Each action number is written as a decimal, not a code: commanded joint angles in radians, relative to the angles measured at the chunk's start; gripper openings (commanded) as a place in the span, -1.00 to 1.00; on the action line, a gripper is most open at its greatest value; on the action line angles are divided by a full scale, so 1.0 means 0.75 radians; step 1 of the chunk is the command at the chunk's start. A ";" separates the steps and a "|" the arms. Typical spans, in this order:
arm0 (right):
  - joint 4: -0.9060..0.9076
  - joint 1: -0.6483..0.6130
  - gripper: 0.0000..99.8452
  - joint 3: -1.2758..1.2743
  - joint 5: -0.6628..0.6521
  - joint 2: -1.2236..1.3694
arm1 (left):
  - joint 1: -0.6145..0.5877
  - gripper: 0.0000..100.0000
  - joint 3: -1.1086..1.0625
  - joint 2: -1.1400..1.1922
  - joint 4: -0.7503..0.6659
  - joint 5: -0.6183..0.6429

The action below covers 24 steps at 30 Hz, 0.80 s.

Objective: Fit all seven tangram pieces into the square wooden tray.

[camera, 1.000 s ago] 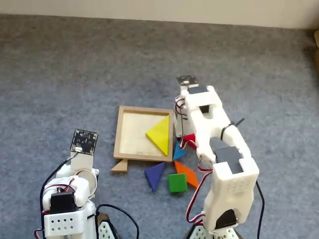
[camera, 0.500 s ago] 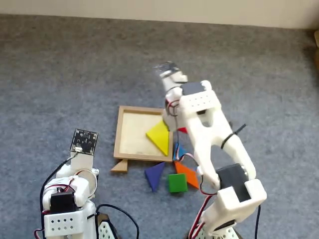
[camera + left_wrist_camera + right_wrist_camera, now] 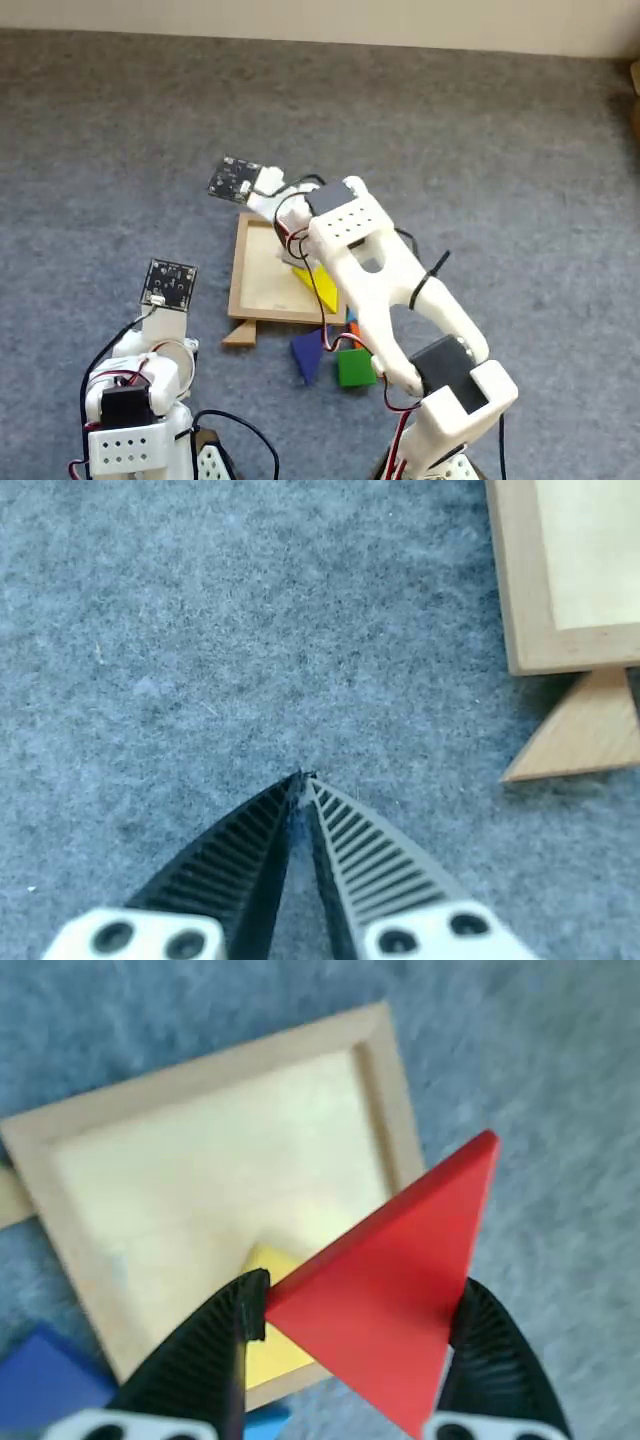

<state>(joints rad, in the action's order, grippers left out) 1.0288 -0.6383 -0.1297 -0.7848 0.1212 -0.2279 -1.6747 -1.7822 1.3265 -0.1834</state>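
Right gripper (image 3: 357,1305): clamped on red triangle (image 3: 395,1290), above the tray (image 3: 390,1080). Left gripper (image 3: 303,778): closed, empty, near the tray's corner. Yellow triangle (image 3: 275,1350): inside tray.

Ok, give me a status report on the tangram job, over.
Right gripper shut on red triangle, held over the wooden tray. Left gripper shut, empty, over the carpet. Yellow triangle already in the tray, partly beneath the red one.
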 commanded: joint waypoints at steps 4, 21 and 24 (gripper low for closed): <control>-0.234 -0.036 -0.72 0.015 -0.119 0.036 | -0.009 -0.98 -0.028 -0.040 0.010 0.012; -0.204 -0.054 -0.49 0.026 -0.207 0.218 | -0.009 -0.98 -0.028 -0.040 0.010 0.012; -0.099 -0.060 -0.43 0.032 -0.205 0.214 | -0.009 -0.98 -0.028 -0.040 0.010 0.012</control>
<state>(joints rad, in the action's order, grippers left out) 0.9030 -0.6613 -0.1312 -0.9367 0.3084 -0.2279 -1.6747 -1.7822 1.3265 -0.1834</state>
